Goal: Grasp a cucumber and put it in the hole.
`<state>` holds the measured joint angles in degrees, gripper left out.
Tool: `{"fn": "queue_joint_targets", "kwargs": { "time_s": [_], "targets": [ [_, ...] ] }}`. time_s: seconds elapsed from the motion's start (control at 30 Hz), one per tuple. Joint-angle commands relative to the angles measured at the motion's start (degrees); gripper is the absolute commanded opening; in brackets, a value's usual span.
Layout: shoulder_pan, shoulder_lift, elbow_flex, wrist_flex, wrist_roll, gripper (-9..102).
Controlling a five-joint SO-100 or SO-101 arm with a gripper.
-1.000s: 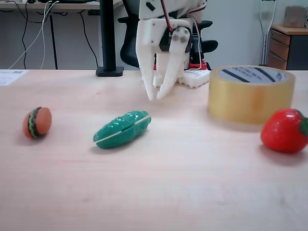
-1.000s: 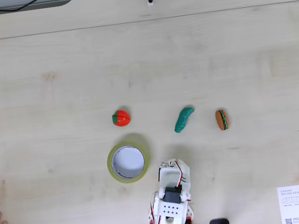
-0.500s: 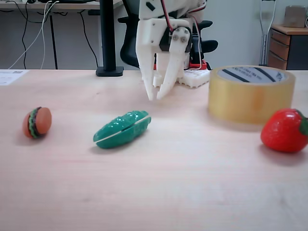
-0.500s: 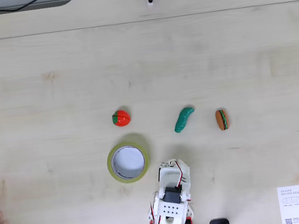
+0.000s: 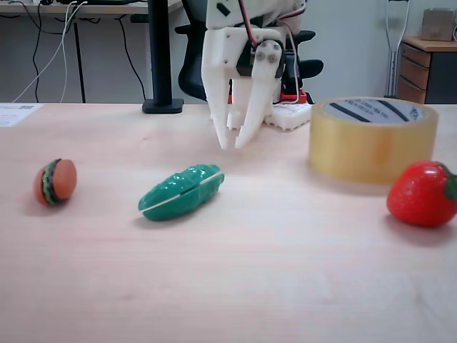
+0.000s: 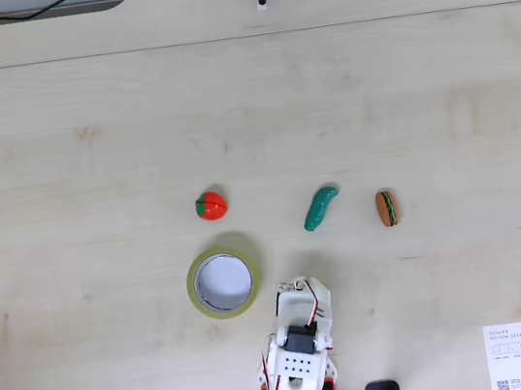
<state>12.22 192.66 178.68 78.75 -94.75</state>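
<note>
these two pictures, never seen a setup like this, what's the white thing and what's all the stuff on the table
The white thing is a small robot arm ending in a two-finger gripper. One camera stands low at the table's edge and faces the arm. The other looks straight down, with the arm at the bottom and the gripper pointing up the picture. On the wooden table lie four things: a green toy cucumber, a tiny burger, a red strawberry and a wide tape roll with a round hole in the middle. The gripper holds nothing. Its fingers hang slightly apart above the table, behind the cucumber.
</note>
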Motion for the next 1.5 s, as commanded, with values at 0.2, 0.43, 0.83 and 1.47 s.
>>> {"fn": "queue_joint_targets", "kwargs": {
  "time_s": [0.2,0.43,0.83,1.47],
  "targets": [
    [0.09,-1.49,-1.14,0.62,0.00,6],
    [0.09,-17.75,-7.56,-6.94,0.00,6],
    [0.09,-35.42,-24.26,-11.16,0.09,9],
    [0.09,-70.66,-54.23,-12.13,0.18,32]
  ]
}}
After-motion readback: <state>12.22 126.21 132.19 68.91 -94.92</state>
